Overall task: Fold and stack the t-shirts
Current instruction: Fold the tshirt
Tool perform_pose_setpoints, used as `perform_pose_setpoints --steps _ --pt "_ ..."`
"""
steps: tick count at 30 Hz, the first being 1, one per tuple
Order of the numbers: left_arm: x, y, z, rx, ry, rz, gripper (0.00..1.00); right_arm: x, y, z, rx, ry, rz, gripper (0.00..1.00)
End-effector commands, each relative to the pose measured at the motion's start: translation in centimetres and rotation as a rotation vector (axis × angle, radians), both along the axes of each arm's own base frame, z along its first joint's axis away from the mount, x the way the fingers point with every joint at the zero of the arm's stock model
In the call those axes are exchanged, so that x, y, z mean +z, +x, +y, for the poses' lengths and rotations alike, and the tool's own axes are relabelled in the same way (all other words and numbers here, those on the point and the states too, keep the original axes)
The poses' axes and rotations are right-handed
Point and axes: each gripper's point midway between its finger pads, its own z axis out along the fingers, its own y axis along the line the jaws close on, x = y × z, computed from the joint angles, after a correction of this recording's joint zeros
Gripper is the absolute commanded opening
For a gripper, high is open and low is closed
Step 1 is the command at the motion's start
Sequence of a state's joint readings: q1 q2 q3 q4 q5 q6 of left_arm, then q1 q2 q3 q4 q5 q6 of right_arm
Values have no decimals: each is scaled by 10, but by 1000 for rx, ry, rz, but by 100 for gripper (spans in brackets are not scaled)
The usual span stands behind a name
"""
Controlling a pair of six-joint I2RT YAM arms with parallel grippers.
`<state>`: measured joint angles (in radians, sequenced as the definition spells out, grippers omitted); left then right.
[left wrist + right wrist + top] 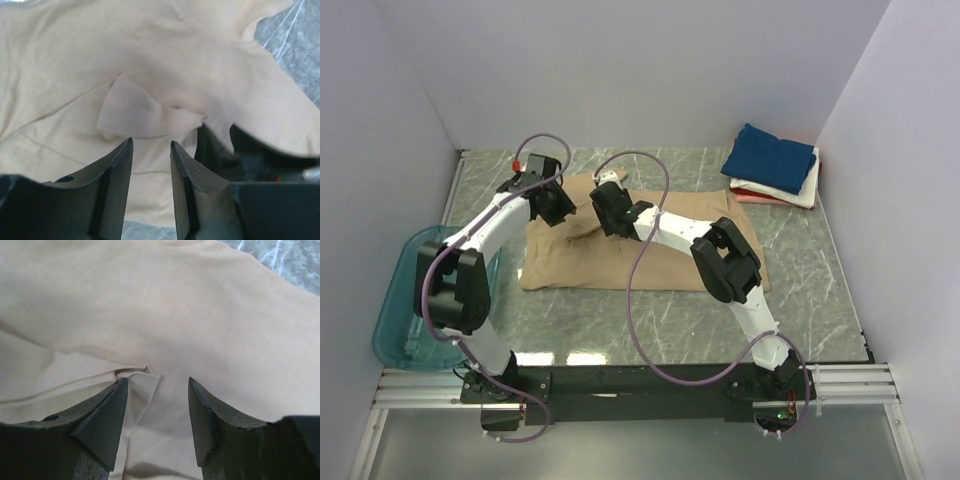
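Robot lab test cell. Boxed in on three sides by plain white walls (620, 70). Grey marbled table (650, 320) edged at the near side with an aluminium rail (840, 380), left arm (470, 260) and right arm (730, 265) bolted along it, purple cables (629, 290) looping loose. Set out there: tan shirt (580, 270), folded stack (772, 165), teal tub (395, 330) at the left edge.

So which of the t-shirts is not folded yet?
The tan t-shirt, spread flat mid-table; the others lie folded in a pile at the far right, navy t-shirt on top.
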<state>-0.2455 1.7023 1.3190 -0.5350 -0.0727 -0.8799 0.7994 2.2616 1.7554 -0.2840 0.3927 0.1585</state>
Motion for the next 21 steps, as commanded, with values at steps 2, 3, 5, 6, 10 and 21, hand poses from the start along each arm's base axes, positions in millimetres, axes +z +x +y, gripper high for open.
perform_pose_setpoints --steps 2,3,5,6,10,21 --pt "5 -21 6 -5 4 -22 41 3 10 9 -9 68 32 58" --pt "3 -24 6 -7 3 -22 39 2 11 6 -19 72 42 58" --pt "-8 -36 10 -7 11 -2 37 2 13 7 -23 86 49 58" --pt "-11 -39 11 -6 15 1 35 2 14 5 -27 87 52 58" --pt "-27 -53 13 -13 16 29 26 0 17 1 -47 106 68 58" --pt "-62 -44 -5 -46 25 102 20 11 15 -13 -82 179 83 58"
